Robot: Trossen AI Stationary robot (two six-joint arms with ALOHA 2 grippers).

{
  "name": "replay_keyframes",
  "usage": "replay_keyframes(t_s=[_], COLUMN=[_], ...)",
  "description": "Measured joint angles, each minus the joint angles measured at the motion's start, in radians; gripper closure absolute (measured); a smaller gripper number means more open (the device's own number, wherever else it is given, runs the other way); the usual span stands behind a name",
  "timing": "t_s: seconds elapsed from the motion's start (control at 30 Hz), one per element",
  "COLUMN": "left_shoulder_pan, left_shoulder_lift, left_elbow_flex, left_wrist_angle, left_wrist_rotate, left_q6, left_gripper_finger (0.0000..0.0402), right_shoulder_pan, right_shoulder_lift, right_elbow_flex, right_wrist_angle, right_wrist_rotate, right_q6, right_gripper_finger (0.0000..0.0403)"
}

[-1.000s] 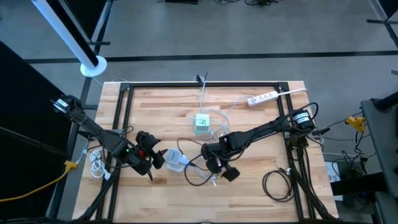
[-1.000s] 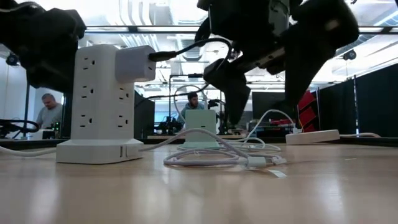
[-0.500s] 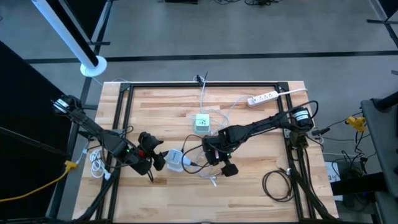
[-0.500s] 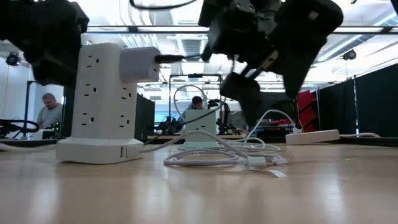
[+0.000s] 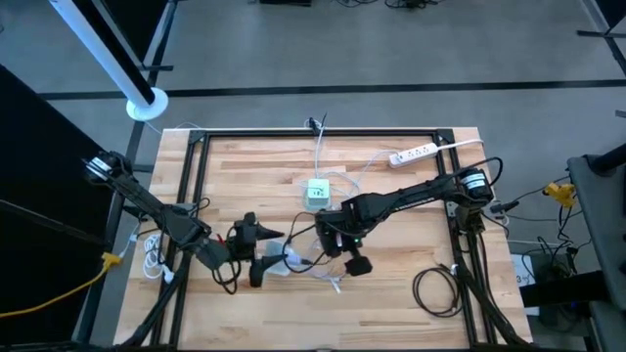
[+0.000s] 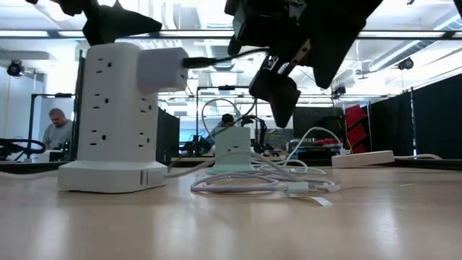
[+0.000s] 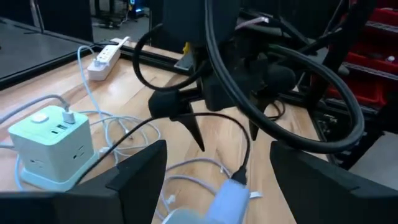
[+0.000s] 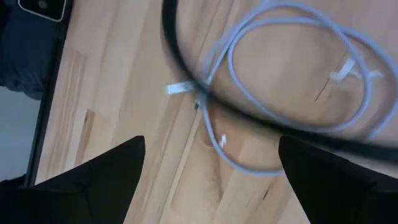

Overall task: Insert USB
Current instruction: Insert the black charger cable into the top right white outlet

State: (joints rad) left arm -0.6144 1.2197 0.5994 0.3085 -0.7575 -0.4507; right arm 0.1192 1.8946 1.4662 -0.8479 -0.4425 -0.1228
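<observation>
Light wood tabletop (image 5: pixel 391 293): white tower power strip (image 6: pixel 115 119) w/ white plug-in adapter (image 6: pixel 162 71); left gripper (image 5: pixel 262 256) spread open above it, right gripper (image 5: pixel 344 256) open, both empty.

White power tower (image 6: pixel 115 119), mint-green cube charger (image 7: pixel 53 144), black cable (image 8: pixel 249 115), pale wood table (image 5: pixel 391 303).

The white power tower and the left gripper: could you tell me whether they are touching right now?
Cannot tell. In the high view the left gripper overlaps the white power tower, and in the low view it sits at the tower's top with no plain gap or contact.
</observation>
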Motion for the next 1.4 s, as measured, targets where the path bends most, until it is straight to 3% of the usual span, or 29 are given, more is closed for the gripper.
replay_keyframes(t_s=[0.17, 0.43, 0.7, 1.0, 1.27, 1.4], left_shoulder_pan=[0.000, 0.002, 0.016, 0.022, 0.026, 0.026], left_shoulder_lift=[0.073, 0.417, 0.648, 0.704, 0.694, 0.694], left_elbow_flex=[0.045, 0.293, 0.592, 0.680, 0.676, 0.676], left_wrist_angle=[0.008, -0.019, -0.398, -0.532, -0.633, -0.770], left_wrist_rotate=[0.005, -0.001, -0.284, -0.567, -0.586, -0.570], left_q6=[0.003, 0.094, 0.095, -0.031, -0.128, -0.262], left_gripper_finger=[0.0127, 0.0127, 0.0127, 0.0127, 0.0127, 0.0127], right_shoulder_pan=[0.000, 0.000, 0.000, 0.002, 0.020, 0.048], right_shoulder_lift=[0.000, 0.000, 0.000, 0.000, 0.000, -0.002], right_elbow_flex=[0.000, 0.000, 0.000, 0.001, 0.001, 0.001], right_wrist_angle=[0.004, 0.030, 0.040, 0.043, 0.032, 0.005], right_wrist_rotate=[0.015, 0.077, 0.077, 0.080, 0.079, 0.079], right_q6=[-0.006, -0.008, 0.006, 0.039, 0.048, 0.027], right_gripper_finger=[0.0050, 0.0050, 0.0050, 0.0050, 0.0050, 0.0050])
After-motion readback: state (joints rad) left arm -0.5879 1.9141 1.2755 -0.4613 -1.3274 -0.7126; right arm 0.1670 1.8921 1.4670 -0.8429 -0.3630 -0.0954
